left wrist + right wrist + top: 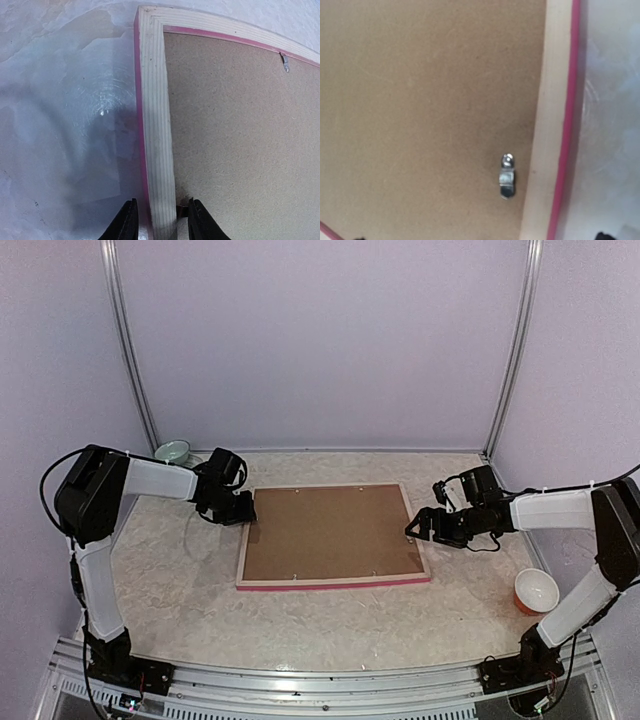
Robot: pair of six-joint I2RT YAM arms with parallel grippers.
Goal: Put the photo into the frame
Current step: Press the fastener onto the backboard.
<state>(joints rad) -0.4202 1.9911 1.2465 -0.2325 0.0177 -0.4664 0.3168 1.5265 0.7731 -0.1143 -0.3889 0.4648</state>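
The frame (335, 582) lies face down in the middle of the table, pale wood back up, with a pink edge showing. A plain brown backing board (330, 530) fills it. The photo is not visible in any view. My left gripper (247, 512) is partly open. Its jaws straddle the frame's left rail (155, 125) with a gap on each side (161, 202). My right gripper (415, 528) hovers at the right rail (547, 100), jaws wide apart and only their tips at the picture's bottom edge (480, 237). A small metal clip (506, 177) sits on the board (420, 100) beside that rail.
A pale green bowl (172, 451) stands at the back left by the wall. An orange and white bowl (536, 590) stands at the right, near my right arm. Another metal clip (284, 62) sits at the frame's far rail.
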